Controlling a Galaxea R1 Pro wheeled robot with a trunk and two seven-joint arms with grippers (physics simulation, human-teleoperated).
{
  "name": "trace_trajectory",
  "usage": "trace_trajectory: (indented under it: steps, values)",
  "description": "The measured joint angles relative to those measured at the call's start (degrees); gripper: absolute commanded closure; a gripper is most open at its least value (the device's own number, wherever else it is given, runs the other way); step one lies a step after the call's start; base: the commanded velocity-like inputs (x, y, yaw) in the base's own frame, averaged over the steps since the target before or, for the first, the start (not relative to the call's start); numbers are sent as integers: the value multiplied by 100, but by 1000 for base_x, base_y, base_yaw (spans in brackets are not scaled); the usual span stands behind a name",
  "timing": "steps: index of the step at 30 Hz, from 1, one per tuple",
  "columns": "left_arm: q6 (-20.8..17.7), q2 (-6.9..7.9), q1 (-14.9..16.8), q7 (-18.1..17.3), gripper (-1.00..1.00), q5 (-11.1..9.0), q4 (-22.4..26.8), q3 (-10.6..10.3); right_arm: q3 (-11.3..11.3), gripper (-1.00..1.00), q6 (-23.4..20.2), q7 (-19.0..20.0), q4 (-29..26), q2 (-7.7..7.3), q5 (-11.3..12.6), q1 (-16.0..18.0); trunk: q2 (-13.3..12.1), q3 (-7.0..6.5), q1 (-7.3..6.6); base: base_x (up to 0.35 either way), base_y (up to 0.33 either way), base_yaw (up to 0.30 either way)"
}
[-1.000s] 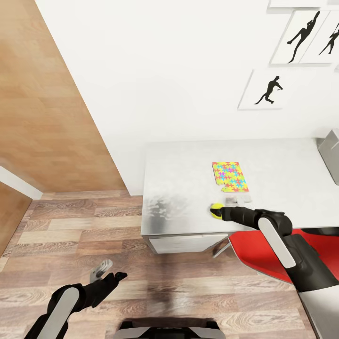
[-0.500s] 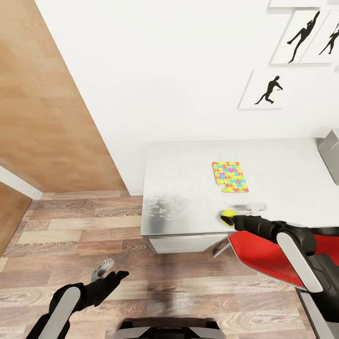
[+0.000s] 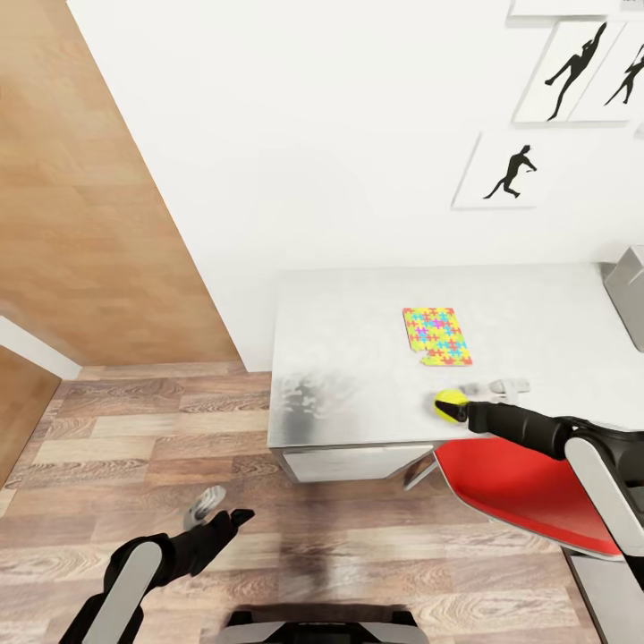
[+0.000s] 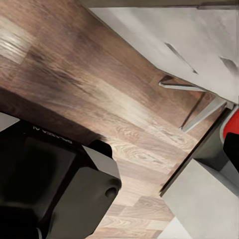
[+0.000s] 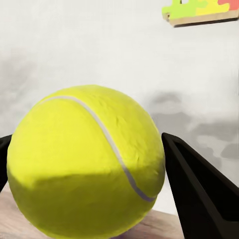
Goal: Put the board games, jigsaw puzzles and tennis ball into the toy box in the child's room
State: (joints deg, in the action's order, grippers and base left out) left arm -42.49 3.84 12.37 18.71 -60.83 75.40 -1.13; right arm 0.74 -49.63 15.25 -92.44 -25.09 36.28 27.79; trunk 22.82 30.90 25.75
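My right arm has pulled the ball to the right along the front of the table since a second ago, and my left arm has come up a little over the floor. The big grey table (image 3: pixel 358 304) stands against the white wall. A red chair (image 3: pixel 519 487) sits under its front edge. The toy box (image 3: pixel 629 288) peeks in at the table's far right. One bright jigsaw puzzle (image 3: pixel 436 335) lies flat on the table, just behind the ball. My right gripper (image 3: pixel 458 410) squeezes the yellow tennis ball (image 5: pixel 84 164) between both fingers. My left gripper (image 3: pixel 219 514) hangs over the wood floor with its fingers apart, holding nothing.
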Motion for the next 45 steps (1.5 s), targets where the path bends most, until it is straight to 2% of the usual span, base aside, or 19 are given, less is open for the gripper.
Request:
trace_trajectory:
  steps: [3, 10, 27, 37, 45]
  values:
    - [0, -14, 0, 2, -100, 4, 10, 0, -85, 100, 4, 159, -4, -12, -6, -18, 0, -16, 0, 0, 0, 0]
    - [-1, -18, 0, 9, -100, 13, 17, -1, -131, 100, 8, 265, -7, -16, -3, -33, 0, -68, 0, 0, 0, 0]
    - [-1, -19, -14, 13, -100, 24, 26, -12, -121, 100, 16, 320, -9, 13, -6, -40, 0, -222, 0, 0, 0, 0]
    - [5, 12, -18, 21, -100, 25, 28, -146, -118, 100, 16, 324, -9, 15, -7, -41, 0, -316, 0, 0, 0, 0]
    - [7, 31, -25, 19, -100, 26, 24, -177, -116, 100, 15, 321, -9, 17, -7, -41, 0, -391, 0, 0, 0, 0]
